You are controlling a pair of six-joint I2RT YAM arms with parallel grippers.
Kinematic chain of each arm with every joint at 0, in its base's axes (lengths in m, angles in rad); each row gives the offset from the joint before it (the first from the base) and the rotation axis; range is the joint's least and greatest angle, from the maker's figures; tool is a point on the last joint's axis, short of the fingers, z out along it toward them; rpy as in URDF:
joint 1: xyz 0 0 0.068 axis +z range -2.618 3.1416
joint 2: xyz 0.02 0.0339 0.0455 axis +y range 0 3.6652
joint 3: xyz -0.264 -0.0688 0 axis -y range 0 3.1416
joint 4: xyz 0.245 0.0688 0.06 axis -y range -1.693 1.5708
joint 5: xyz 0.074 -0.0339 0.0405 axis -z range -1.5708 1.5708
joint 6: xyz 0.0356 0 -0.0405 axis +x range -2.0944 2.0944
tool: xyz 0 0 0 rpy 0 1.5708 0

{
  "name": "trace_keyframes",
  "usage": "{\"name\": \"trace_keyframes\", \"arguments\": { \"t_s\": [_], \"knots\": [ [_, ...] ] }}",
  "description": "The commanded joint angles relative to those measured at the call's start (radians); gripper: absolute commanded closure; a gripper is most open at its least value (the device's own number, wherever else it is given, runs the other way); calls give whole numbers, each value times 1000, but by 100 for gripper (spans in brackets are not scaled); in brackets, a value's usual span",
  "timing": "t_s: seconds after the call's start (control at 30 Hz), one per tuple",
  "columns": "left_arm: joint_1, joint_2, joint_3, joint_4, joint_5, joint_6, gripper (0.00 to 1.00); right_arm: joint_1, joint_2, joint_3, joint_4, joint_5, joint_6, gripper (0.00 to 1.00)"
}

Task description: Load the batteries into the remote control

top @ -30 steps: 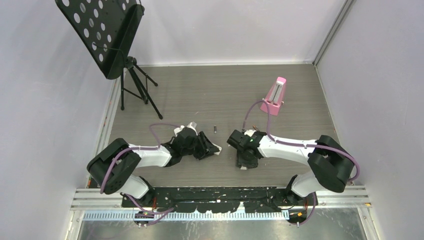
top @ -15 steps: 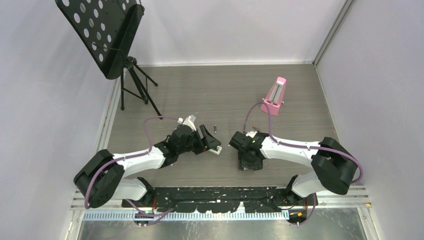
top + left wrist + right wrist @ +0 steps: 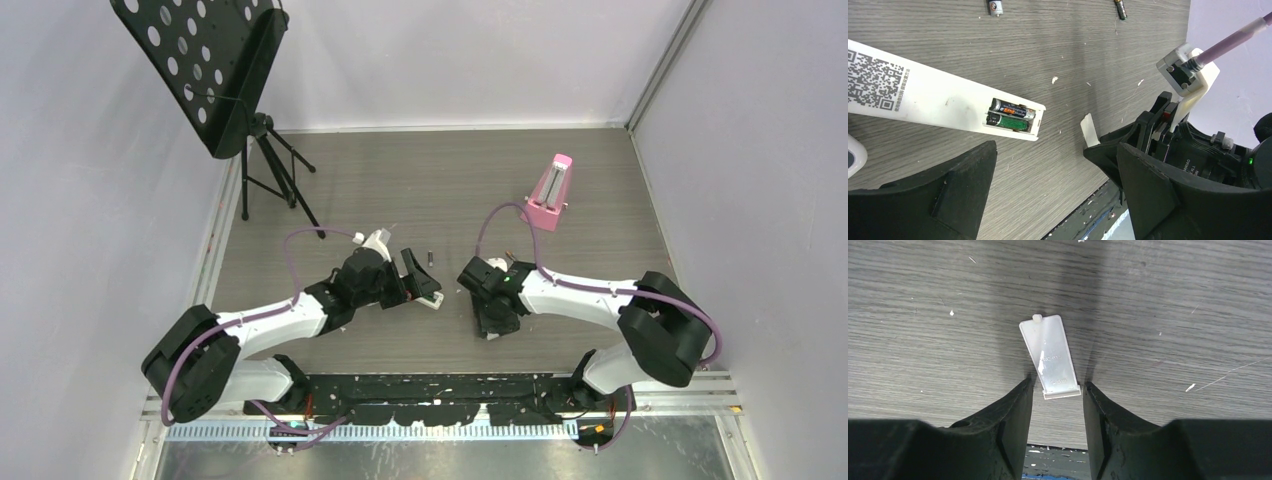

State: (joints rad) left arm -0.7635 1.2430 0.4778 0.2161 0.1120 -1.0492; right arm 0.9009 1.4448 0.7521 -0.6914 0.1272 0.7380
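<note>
A long white remote (image 3: pixel 938 97) lies back up with a QR label. Its battery bay (image 3: pixel 1012 115) is open, with a dark battery in the upper slot and green showing in the lower. A rounded white corner (image 3: pixel 854 155) shows at the left edge; I cannot tell if it is the short remote control. Two loose batteries (image 3: pixel 994 6) (image 3: pixel 1120 8) lie beyond; one shows in the top view (image 3: pixel 430 258). My left gripper (image 3: pixel 1053 165) (image 3: pixel 405 280) is open and empty above the bay. My right gripper (image 3: pixel 1058 382) (image 3: pixel 497 310) is open, its fingertips either side of the near end of the white battery cover (image 3: pixel 1050 356).
A pink metronome (image 3: pixel 549 192) stands at the back right. A black music stand (image 3: pixel 205 70) stands at the back left. Walls close in both sides. The table's front edge with the black rail (image 3: pixel 440 390) is just behind both grippers.
My left arm has lifted its gripper a little and opened it wide over the white remote. The right gripper has stayed over the cover, barely shifting.
</note>
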Motion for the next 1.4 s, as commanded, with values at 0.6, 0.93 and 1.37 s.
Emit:
{"name": "trace_keyframes", "arguments": {
  "t_s": [0.6, 0.93, 1.37],
  "knots": [
    [9, 137, 143, 14, 211, 84, 32, -10, -73, -5, 80, 71, -27, 69],
    [-13, 173, 155, 20, 223, 82, 32, -17, -95, -2, 81, 63, -13, 62],
    [-13, 116, 123, -9, 146, 78, 32, 22, 30, 57, 24, 7, -68, 45]
  ]
}}
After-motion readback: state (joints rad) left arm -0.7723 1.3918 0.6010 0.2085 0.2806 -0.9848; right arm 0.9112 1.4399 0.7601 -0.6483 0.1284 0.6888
